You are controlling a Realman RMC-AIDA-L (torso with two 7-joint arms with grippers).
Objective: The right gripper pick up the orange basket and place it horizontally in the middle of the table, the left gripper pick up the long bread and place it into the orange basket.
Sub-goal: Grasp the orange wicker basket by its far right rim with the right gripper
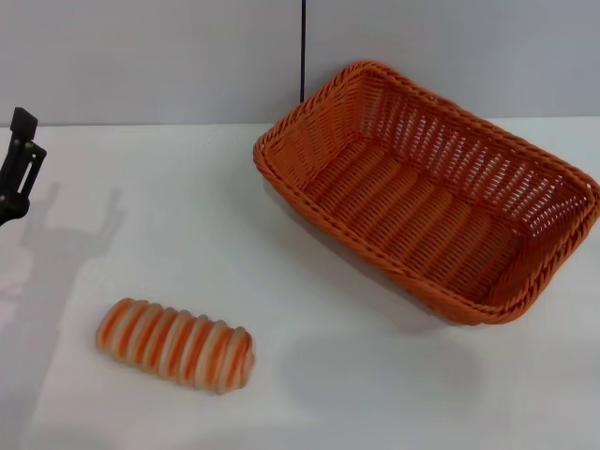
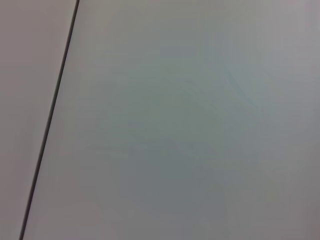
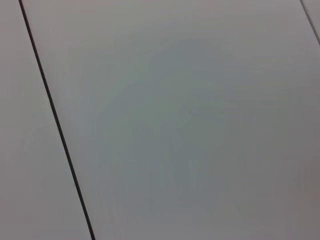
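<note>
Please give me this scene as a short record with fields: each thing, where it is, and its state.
basket: orange basket, far right part of table, lying at an angle, nothing inside
bread: long bread, near left part of table, apart from basket
table: white table
left hand: left gripper, at left edge, above table, holds nothing
right hand: right gripper, not in view

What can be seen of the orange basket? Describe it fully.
The orange basket is a large rectangular woven wicker tray with a braided rim, sloping openwork sides and a ribbed woven floor. It is empty and sits upright on the white table, toward the far right, turned diagonally rather than square to the table's edge. Nothing touches it but the table; the striped bread lies apart, nearer and to the left.
</note>
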